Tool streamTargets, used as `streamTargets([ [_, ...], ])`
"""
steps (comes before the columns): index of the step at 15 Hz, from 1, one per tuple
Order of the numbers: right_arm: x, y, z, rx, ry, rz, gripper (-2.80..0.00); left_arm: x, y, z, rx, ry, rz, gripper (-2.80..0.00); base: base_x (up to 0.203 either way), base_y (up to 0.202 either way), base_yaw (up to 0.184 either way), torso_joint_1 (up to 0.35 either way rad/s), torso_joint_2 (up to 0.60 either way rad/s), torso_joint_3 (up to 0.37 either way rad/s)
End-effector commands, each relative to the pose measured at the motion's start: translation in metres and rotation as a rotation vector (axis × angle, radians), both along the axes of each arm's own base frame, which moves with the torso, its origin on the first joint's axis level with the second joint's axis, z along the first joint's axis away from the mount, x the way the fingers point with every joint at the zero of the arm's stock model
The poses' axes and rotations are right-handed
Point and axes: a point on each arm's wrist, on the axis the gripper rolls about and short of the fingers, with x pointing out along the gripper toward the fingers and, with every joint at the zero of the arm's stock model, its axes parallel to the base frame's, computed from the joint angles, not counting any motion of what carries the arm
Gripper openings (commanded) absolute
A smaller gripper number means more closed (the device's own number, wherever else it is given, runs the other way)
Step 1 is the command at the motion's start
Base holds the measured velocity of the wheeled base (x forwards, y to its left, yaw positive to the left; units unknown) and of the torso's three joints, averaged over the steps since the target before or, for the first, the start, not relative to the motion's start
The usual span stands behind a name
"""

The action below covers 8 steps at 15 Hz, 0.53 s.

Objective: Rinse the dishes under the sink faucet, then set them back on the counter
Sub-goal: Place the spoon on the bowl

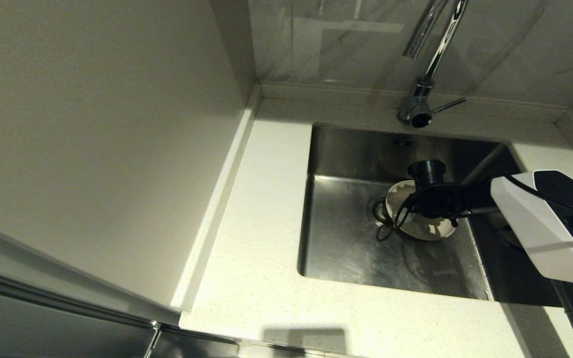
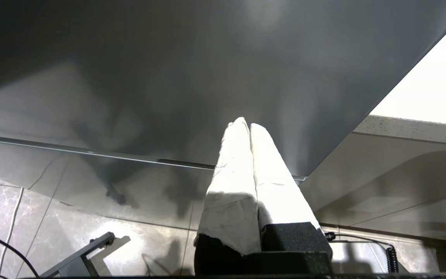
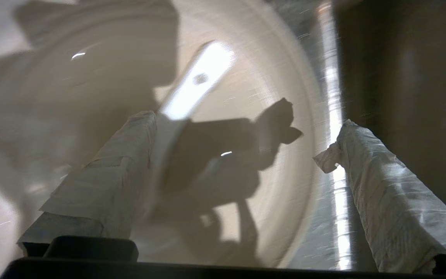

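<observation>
The right gripper (image 3: pixel 242 143) hangs low inside the sink (image 1: pixel 346 258), its two cloth-wrapped fingers (image 3: pixel 107 178) spread wide and pinching nothing. In the right wrist view one finger lies over the plate (image 3: pixel 269 116), with the spoon's (image 3: pixel 196 83) white handle running up from just beside its tip; whether that finger touches the spoon cannot be told. The other finger sits out past the plate's rim, above the steel floor of the basin. From the head view the right arm (image 1: pixel 540 223) reaches in from the right edge, and its black wrist covers much of the plate (image 1: pixel 426 226), which lies on the sink floor just beside the round drain (image 1: pixel 377 209). A bowl cannot be made out here. The faucet (image 1: pixel 423 94) rises from the counter (image 1: pixel 256 248) behind the sink, its thin lever sticking out to the right. The left gripper (image 2: pixel 246 128) shows only in its own wrist view, fingers pressed together on nothing, pointing at a dark cabinet front (image 2: pixel 168 77) above a tiled floor (image 2: pixel 52 217).
</observation>
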Motion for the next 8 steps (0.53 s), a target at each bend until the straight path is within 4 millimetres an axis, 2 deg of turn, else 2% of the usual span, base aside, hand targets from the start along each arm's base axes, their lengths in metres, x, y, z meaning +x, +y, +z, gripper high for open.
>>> streamTargets([
  [1,0.001,-0.004,0.007,-0.026,-0.018,-0.006,0.00,0.000,0.000,0.000,-0.001,-0.003,0.000,-2.80,0.000,0.000,0.000,0.000,0.00,0.000],
  [4,0.003,-0.002,0.012,-0.062,-0.075,-0.003,0.00,0.000,0.000,0.000,-0.001,-0.003,0.000,-2.80,0.000,0.000,0.000,0.000,0.00,0.000],
  [8,0.000,0.014,0.001,-0.050,-0.056,0.033,0.00,0.000,0.000,0.000,-0.001,-0.003,0.000,-2.80,0.000,0.000,0.000,0.000,0.00,0.000],
])
